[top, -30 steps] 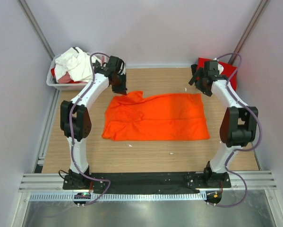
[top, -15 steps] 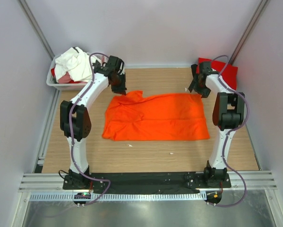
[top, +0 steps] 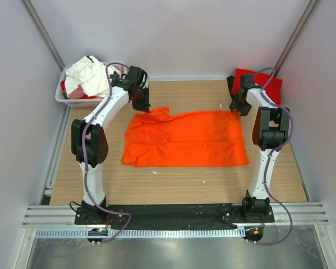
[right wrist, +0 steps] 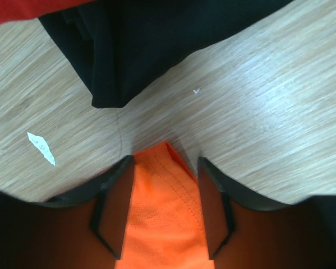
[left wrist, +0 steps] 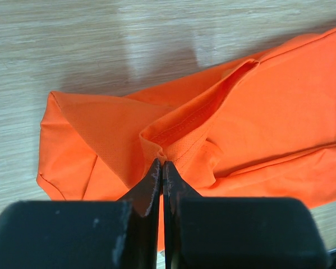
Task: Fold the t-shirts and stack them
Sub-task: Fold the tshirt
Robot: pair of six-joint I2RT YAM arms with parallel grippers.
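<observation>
Top external view gives the whole scene: a bright orange cloth t-shirt (top: 184,139) lies spread in the middle of the light wooden table (top: 173,185), roughly as a wide rectangle, with one flap standing out at its far left corner. The left gripper (top: 145,107) holds this flap up above the table. From the left wrist view its two black fingers are pressed together with a small pinch of the orange hem caught between the tips, so it is clamped on the shirt. The right gripper (top: 238,109) is at the far right corner of the same shirt. From the right wrist view its fingers (right wrist: 114,207) stand apart, one on each side of the orange corner, which is not yet squeezed.

For the progress, I judge the work to be about in the middle. At the far right corner of the table a red cloth t-shirt (top: 267,84) seems to lie on a black cloth t-shirt (right wrist: 156,45). They look like a pile already made, though I cannot see how neat the folds are. The orange one is the shirt in hand and seems only partly folded; it must be folded smaller and put on this pile. At the far left a white plastic tub (top: 62,95) holds crumpled white cloth shirts (top: 86,75) with some red under them, so several pieces wait for their turn
</observation>
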